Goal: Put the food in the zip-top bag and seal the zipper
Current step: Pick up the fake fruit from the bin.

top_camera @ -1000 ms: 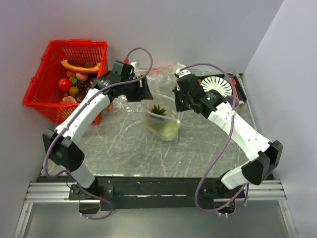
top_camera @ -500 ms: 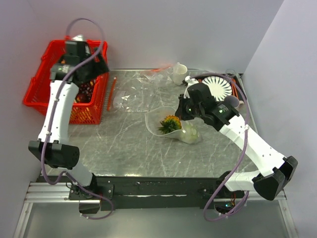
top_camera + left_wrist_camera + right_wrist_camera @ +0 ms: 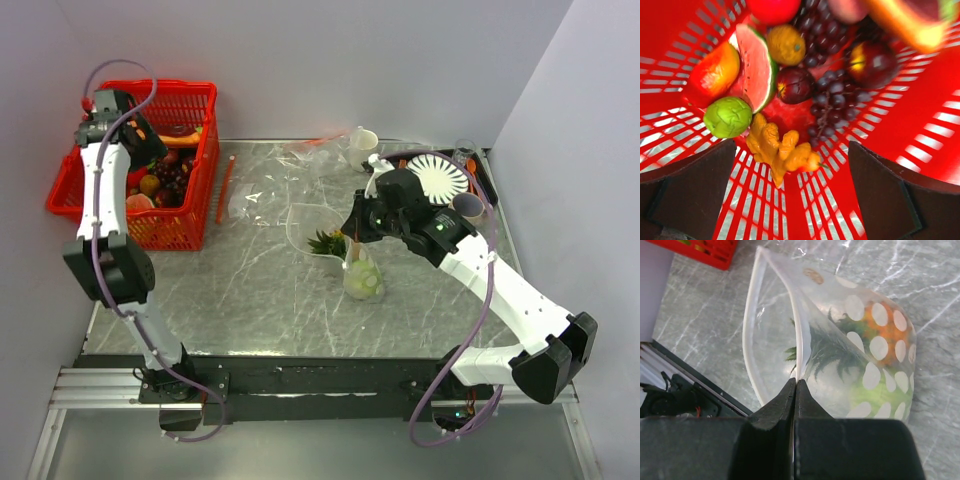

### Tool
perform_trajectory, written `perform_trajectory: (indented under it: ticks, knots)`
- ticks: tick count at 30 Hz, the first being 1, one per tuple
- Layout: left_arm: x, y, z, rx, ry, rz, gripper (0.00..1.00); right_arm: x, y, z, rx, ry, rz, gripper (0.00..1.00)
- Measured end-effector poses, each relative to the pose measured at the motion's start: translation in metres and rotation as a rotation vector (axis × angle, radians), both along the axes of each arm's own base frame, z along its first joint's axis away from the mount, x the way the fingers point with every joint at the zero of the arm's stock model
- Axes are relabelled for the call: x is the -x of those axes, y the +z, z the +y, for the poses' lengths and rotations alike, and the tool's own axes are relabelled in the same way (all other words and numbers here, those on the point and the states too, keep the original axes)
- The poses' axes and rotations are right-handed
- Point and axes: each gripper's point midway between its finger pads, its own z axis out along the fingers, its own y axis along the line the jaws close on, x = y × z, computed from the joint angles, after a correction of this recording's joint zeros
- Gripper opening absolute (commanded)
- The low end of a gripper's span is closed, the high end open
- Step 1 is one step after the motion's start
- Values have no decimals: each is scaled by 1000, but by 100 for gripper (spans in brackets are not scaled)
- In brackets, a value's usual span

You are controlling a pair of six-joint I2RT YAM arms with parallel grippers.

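Top view: left tool [image 3: 142,140] hangs over red basket [image 3: 200,90], well apart from zip-top bag [image 3: 308,222] mid-table [image 3: 250,300]; right tool [image 3: 352,230] at the bag's mouth, cup [image 3: 362,141] behind.
Left wrist: tool gapes wide above grape bunch [image 3: 832,100] and watermelon slice [image 3: 752,65].
Right wrist: tool pinches the zipper [image 3: 751,325], food [image 3: 825,355] inside the bag.

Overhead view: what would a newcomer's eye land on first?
The red basket at the far left stands out, heaped with toy fruit, the left claw open over it. Mid-table, the right claw pinches the rim of a clear bag holding a leafy tuft and a green fruit.
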Motion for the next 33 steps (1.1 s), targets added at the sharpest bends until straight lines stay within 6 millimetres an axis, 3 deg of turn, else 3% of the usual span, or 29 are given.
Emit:
perform_trajectory:
  ticks: [6,10,13,21,23,27,33]
  knots:
    - [-18,-74,2,34,-15,164,99,-4,0,5,-23,14,-4,0]
    - [-30,-109,1,64,-27,220,99,-4,-3,7,-35,24,2,0]
    - [-38,-131,0,93,-35,250,96,-6,-3,8,-45,29,3,0]
    - [-52,-163,11,125,0,261,90,-7,-2,9,-56,36,2,0]
    - [-55,-170,15,127,10,257,83,-8,-2,10,-57,38,5,0]
    - [-61,-181,22,150,35,240,48,-9,-5,11,-57,40,9,0]
    - [-66,-180,22,196,39,199,23,-11,-8,12,-52,37,16,0]
